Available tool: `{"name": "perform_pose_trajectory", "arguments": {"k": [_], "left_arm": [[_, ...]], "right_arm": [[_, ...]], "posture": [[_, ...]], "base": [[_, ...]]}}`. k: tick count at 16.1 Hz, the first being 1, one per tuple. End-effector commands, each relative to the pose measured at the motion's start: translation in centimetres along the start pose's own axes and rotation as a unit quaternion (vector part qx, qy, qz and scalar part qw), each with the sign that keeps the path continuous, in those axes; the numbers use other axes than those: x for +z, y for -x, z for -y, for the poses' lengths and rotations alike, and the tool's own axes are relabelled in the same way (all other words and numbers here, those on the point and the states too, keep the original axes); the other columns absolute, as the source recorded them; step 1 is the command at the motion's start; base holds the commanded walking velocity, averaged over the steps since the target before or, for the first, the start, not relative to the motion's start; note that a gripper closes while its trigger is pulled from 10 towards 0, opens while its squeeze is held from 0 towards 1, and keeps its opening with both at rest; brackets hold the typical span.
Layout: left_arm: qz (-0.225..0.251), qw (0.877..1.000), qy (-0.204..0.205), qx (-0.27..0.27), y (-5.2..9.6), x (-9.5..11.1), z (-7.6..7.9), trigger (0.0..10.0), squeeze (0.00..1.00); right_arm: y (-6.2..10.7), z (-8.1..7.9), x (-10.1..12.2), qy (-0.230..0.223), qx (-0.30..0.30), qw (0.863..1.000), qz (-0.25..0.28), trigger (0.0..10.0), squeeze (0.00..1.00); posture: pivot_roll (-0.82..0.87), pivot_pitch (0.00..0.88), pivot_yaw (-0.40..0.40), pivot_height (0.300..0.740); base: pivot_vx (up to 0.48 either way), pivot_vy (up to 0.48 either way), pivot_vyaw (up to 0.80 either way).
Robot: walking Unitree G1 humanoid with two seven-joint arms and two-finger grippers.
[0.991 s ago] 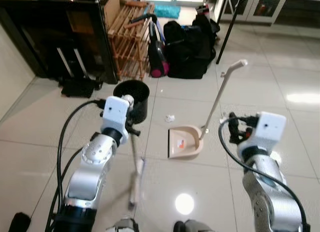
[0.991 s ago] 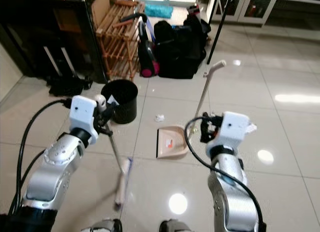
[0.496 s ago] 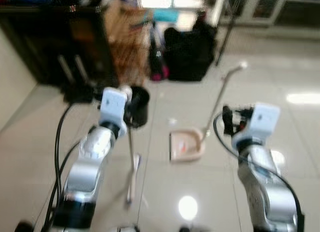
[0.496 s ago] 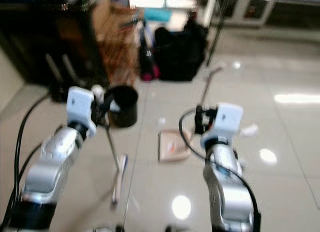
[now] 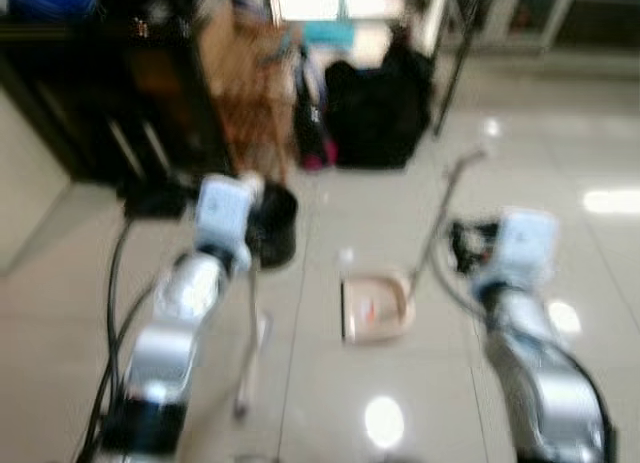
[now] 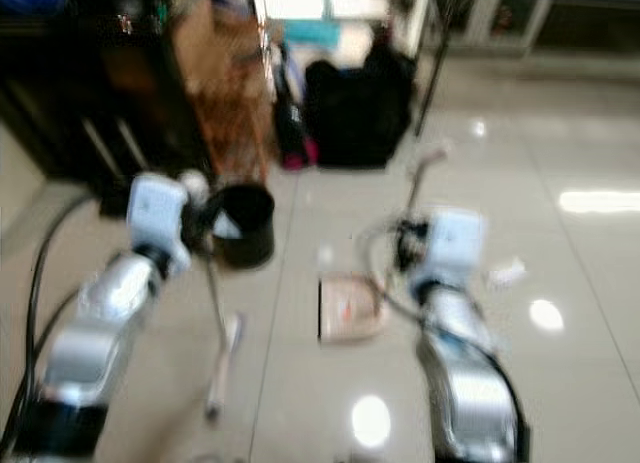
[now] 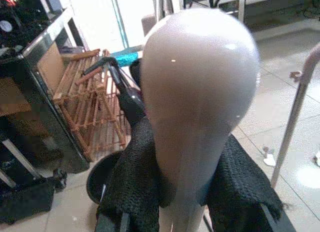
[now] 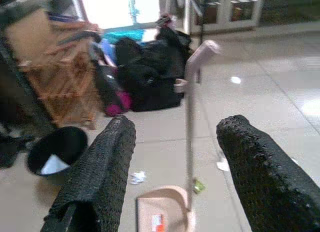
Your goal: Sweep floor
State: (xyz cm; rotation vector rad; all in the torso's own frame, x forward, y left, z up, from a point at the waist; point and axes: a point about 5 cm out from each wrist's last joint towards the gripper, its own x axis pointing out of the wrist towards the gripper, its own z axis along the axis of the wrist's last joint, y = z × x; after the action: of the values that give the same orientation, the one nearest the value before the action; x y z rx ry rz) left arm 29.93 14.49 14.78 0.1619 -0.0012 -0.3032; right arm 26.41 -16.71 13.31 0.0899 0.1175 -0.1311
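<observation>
My left gripper (image 5: 250, 251) is shut on the white broom (image 5: 248, 328), just below its rounded handle top (image 7: 199, 86). The stick slants down to the brush end on the tiles. A beige dustpan (image 5: 375, 306) lies on the floor ahead, and its long handle (image 8: 189, 117) stands upright. My right gripper (image 8: 177, 129) is open and raised, short of that handle without touching it. A crumpled paper scrap (image 8: 137, 177) lies between the dustpan and the black bin (image 5: 272, 223). Another scrap (image 8: 222, 164) lies to the right of the dustpan.
A wooden rack (image 7: 82, 104) and a dark cabinet (image 5: 100, 93) stand at the back left. Black bags (image 5: 378, 103) and a dark pole (image 5: 455, 53) are behind the dustpan. Glossy tiles stretch open to the right.
The whole picture has blurred and shifted with camera motion. The broom's brush end has swung a little to the left under my left gripper. My right gripper stays open near the dustpan handle.
</observation>
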Motion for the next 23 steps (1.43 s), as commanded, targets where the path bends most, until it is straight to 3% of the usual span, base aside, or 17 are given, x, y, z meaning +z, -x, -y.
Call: {"name": "perform_pose_trajectory", "arguments": {"k": [1, 11, 15, 23], "left_arm": [[0.012, 1.0, -0.011, 0.01, 0.6, 0.4, -0.8, 10.0, 0.0], [0.003, 1.0, 0.002, 0.006, 0.8, -0.5, -0.1, 10.0, 0.0], [0.004, 1.0, 0.005, 0.005, 0.9, -0.5, 0.0, 10.0, 0.0], [-0.003, 1.0, 0.007, 0.002, 1.1, -0.7, 0.5, 10.0, 0.0]], "right_arm": [[0.1, -0.9, 0.0, -0.012, 0.015, 1.0, 0.001, 10.0, 0.0], [0.4, 0.2, -0.5, 0.004, -0.004, 1.0, 0.001, 10.0, 0.0], [0.5, 0.3, -0.8, 0.004, -0.005, 1.0, -0.003, 10.0, 0.0], [1.0, 0.9, -1.6, 0.011, -0.018, 1.0, -0.021, 10.0, 0.0]], "posture": [[-0.04, 0.064, 0.03, 0.74], [-0.06, 0.083, 0.02, 0.74], [-0.06, 0.09, 0.014, 0.74], [-0.06, 0.105, 0.01, 0.74]], "base": [[0.386, 0.0, 0.0], [0.389, 0.0, 0.0], [0.386, 0.0, -0.8], [0.271, 0.0, 0.0]]}}
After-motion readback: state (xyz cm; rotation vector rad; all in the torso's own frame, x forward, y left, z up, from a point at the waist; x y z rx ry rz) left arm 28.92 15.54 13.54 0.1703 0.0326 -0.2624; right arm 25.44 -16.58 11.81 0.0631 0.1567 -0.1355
